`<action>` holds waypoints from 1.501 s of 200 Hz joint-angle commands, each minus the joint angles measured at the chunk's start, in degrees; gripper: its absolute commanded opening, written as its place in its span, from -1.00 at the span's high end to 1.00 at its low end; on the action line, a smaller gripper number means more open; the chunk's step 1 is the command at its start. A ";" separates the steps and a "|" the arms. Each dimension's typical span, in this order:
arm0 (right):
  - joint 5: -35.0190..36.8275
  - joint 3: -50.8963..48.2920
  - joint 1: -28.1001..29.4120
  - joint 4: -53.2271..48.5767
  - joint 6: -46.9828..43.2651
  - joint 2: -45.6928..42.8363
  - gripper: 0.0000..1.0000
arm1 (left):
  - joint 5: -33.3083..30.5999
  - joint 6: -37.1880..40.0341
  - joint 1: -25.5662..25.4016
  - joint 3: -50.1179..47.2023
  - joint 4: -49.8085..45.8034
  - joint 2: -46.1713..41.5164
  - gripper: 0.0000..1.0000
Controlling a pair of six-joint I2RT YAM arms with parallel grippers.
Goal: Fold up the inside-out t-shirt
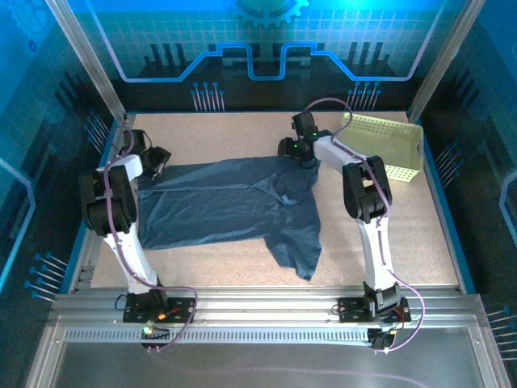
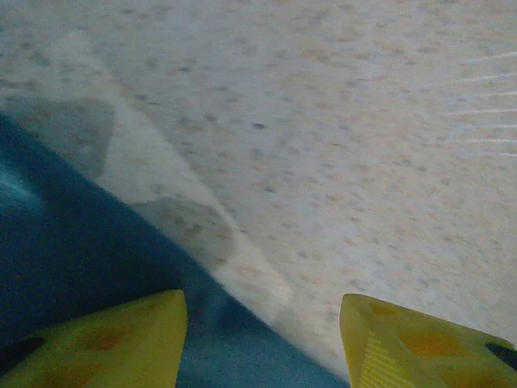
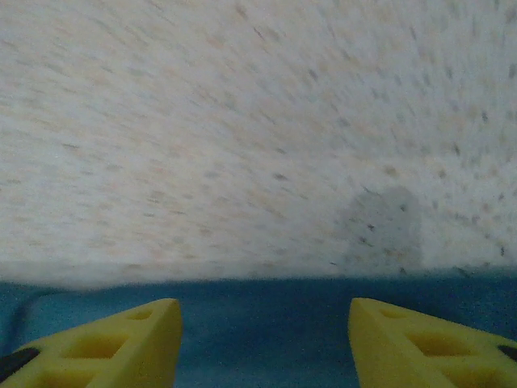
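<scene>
The inside-out t-shirt (image 1: 226, 202) lies spread and wrinkled across the middle of the table, with one flap hanging toward the near edge. My left gripper (image 1: 157, 162) sits at the shirt's far left corner. In the left wrist view its yellow fingers (image 2: 121, 339) stand apart over the fabric edge (image 2: 73, 267), so the left gripper (image 2: 262, 307) is open. My right gripper (image 1: 292, 149) is at the shirt's far right corner. The right wrist view has the right gripper (image 3: 262, 311) open too, with the blue cloth (image 3: 258, 356) lying between and below its fingers.
A pale yellow-green perforated basket (image 1: 388, 145) stands at the back right, just beyond the right arm. The speckled tabletop (image 1: 226, 133) lies bare behind the shirt. Metal frame posts and rails line the table's sides and near edge.
</scene>
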 commanded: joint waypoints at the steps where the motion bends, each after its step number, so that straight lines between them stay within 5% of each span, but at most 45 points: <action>1: -0.72 -0.23 -2.68 -2.33 3.95 2.02 -0.14 | 1.69 -2.25 2.44 -1.42 0.57 1.44 -0.07; 64: 4.71 -4.74 -7.15 -2.98 8.04 0.00 -0.09 | -1.25 -4.06 4.35 -5.94 4.06 -1.46 -0.09; 130: 1.80 -1.98 -6.64 -2.70 -0.93 -4.35 -0.10 | 1.76 -0.41 4.42 -1.95 2.61 -5.39 -0.24; 198: 0.22 -14.54 1.02 -1.83 -6.86 -17.08 -0.13 | -0.31 2.03 0.22 -10.03 -2.83 -17.81 -0.25; 260: -3.18 -20.90 5.68 -0.03 -4.31 -17.14 -0.08 | 5.42 -0.11 1.86 -15.39 3.37 -12.25 -0.23; 300: -5.60 -18.44 6.73 0.31 -7.90 -13.93 -0.19 | 3.80 -0.55 3.66 -19.19 3.75 -13.38 -0.21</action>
